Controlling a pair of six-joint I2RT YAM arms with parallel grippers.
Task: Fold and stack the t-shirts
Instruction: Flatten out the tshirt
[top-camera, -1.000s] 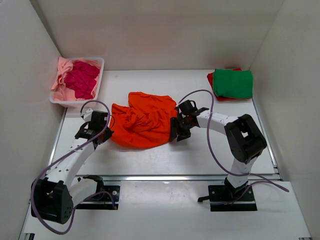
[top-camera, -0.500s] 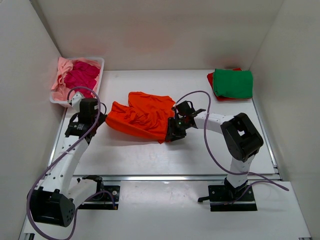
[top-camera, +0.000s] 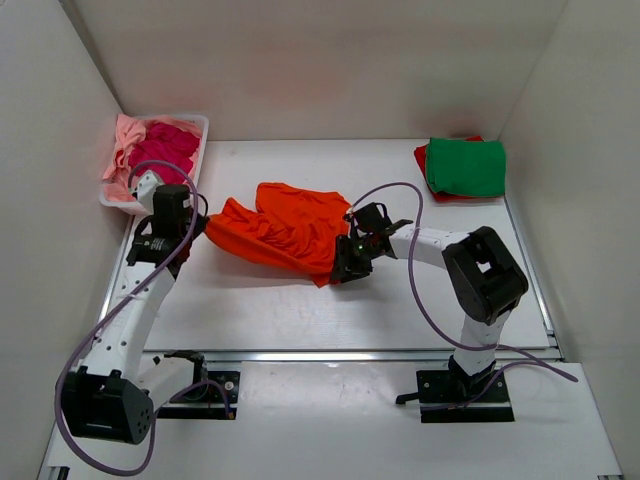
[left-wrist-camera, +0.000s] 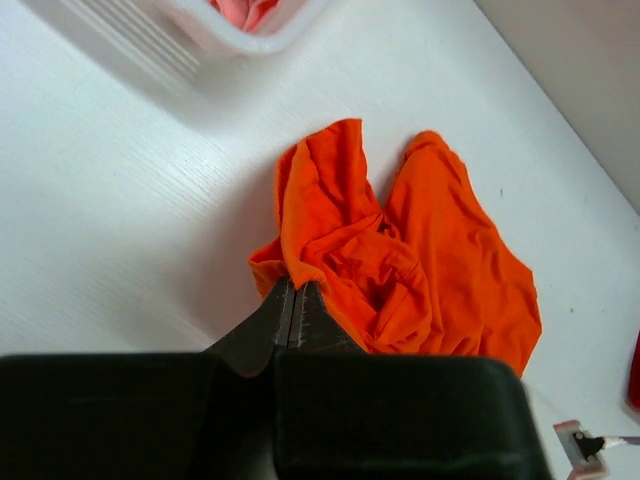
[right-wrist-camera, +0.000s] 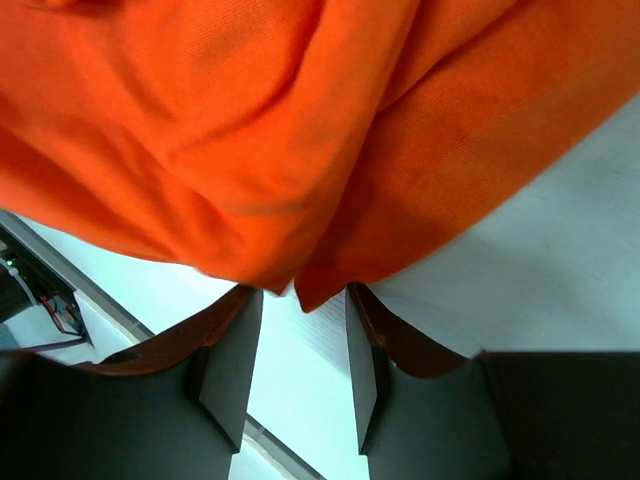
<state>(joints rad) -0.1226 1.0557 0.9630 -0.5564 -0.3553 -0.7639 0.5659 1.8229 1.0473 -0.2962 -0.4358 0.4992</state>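
The bright orange soft cloth t-shirt (top-camera: 285, 232) lies bunched at mid-table, slung between the two arms. The left gripper (left-wrist-camera: 297, 298), fingers pressed together, pinches its 9 o'clock edge. The right gripper (right-wrist-camera: 303, 300) stands half spread at the 4 o'clock corner, and I cannot tell whether it bites the cloth. The likely risk is that this thin corner slips out if the arms pull apart, leaving the shirt sagging and creased, and the left's narrow pinch may also give way

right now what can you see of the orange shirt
The orange shirt is soft, plain bright cloth, crumpled and unfolded, spread slantwise across the middle of the table. The left gripper is shut on its left edge. The right gripper straddles its near right corner; whether it grips is unclear.
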